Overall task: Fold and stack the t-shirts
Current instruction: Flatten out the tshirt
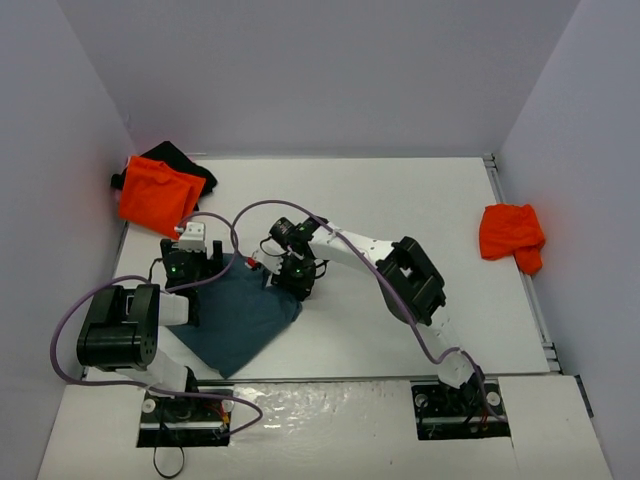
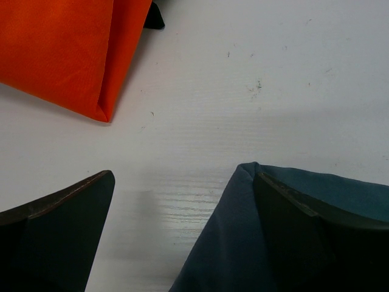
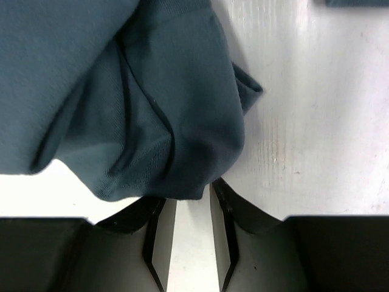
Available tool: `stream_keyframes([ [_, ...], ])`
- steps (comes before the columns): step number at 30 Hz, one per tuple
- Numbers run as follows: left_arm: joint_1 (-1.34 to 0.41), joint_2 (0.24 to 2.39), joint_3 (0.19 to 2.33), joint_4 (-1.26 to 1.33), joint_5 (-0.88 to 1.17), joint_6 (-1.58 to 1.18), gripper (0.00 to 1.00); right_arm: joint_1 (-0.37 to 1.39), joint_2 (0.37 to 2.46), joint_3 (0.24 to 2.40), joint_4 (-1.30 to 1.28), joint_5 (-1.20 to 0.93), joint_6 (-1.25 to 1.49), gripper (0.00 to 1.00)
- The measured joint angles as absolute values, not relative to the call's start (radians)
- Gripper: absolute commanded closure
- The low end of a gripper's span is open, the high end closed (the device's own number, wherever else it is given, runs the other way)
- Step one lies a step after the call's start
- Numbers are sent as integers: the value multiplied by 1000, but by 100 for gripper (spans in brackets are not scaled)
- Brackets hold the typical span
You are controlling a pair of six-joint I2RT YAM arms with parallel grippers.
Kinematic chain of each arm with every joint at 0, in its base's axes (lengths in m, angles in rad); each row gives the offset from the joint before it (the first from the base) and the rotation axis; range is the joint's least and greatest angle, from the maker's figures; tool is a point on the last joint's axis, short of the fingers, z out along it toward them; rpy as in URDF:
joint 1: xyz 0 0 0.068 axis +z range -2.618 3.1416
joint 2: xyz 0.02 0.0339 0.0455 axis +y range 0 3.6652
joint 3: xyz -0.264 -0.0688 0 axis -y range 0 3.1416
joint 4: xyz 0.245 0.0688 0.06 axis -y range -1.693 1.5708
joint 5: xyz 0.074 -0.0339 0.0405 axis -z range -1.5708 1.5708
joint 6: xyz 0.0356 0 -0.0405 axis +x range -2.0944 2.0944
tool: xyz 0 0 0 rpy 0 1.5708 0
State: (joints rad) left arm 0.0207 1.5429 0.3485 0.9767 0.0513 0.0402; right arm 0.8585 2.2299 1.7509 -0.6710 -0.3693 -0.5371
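The slate-blue t-shirt lies partly folded at the near left of the table. My left gripper is wide open at its far left corner. In the left wrist view that gripper has one finger against the shirt's raised corner and the other on bare table. My right gripper is low at the shirt's far right edge. In the right wrist view its jaws stand narrowly apart, with the bunched hem lying over the fingertips.
A folded orange t-shirt rests on a black one at the far left, close ahead of my left gripper. Another orange t-shirt lies crumpled at the right edge. Grey walls enclose the white table.
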Motion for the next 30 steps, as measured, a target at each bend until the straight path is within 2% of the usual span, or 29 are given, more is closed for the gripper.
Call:
stream_keyframes([
  [5, 21, 1543, 349, 976, 51, 40, 3, 849, 2202, 1710, -672, -330, -541, 66],
  [14, 21, 1543, 349, 977, 51, 40, 3, 776, 2178, 1675, -693, -319, -551, 66],
  [30, 21, 1543, 349, 976, 51, 40, 3, 839, 2158, 1675, -725, -384, -557, 65],
])
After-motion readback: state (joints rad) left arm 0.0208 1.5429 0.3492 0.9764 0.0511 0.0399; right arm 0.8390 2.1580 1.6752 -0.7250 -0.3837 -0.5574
